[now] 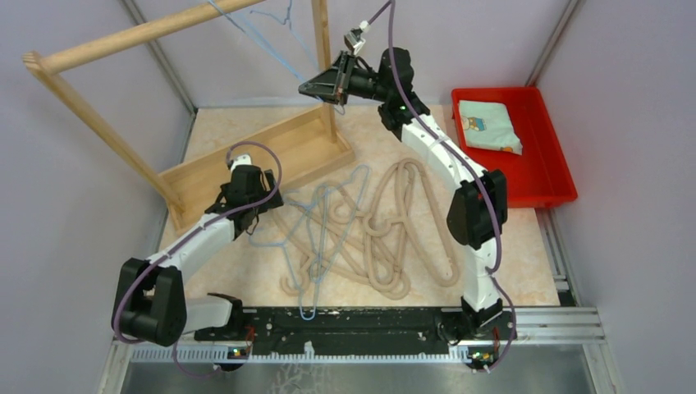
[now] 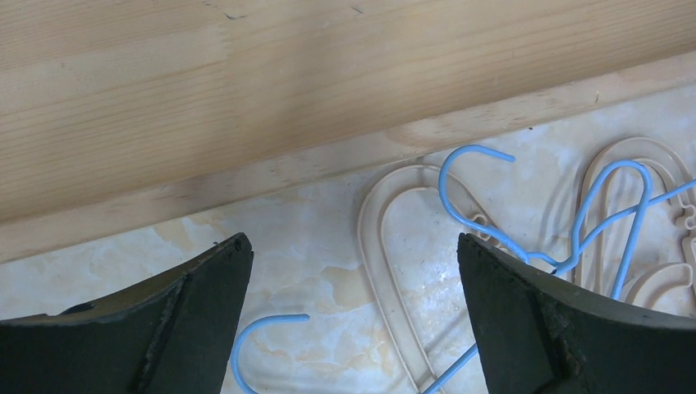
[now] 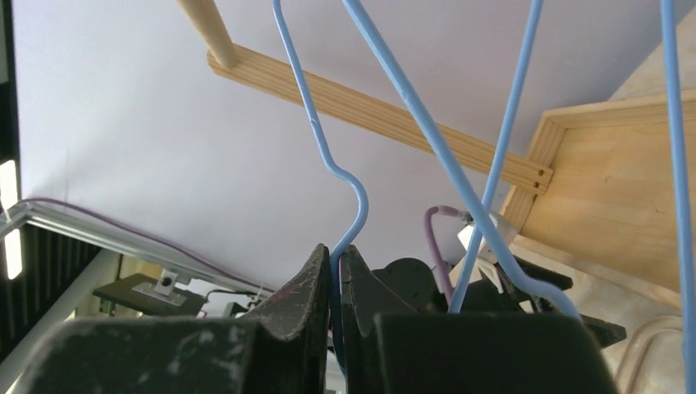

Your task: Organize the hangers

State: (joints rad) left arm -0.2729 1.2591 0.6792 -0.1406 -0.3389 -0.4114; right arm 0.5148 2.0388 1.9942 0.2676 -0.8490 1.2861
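From above, the right gripper (image 1: 332, 86) is raised beside the wooden rack (image 1: 139, 33), holding a blue wire hanger (image 1: 250, 37) up near its rail. This looks like the hanging step. The next move calls for letting go of the hanger, though whether its hook already sits on the round rail cannot be told. The other hangers (image 1: 386, 226) lie tangled on the bench (image 1: 238, 279), thick beige rounded loops laced with thin blue wire. The left gripper (image 1: 258, 215) hovers at the heap's edge.

In the left wrist view, the jaws stand wide apart over the marbled bench. A smooth beige hanger (image 2: 373, 246) and a blue hook (image 2: 464, 156) lie below, with the pale, grained rack base (image 2: 287, 82) beyond.

In the right wrist view, the jaws are pinched narrow on the thin, kinked wire.
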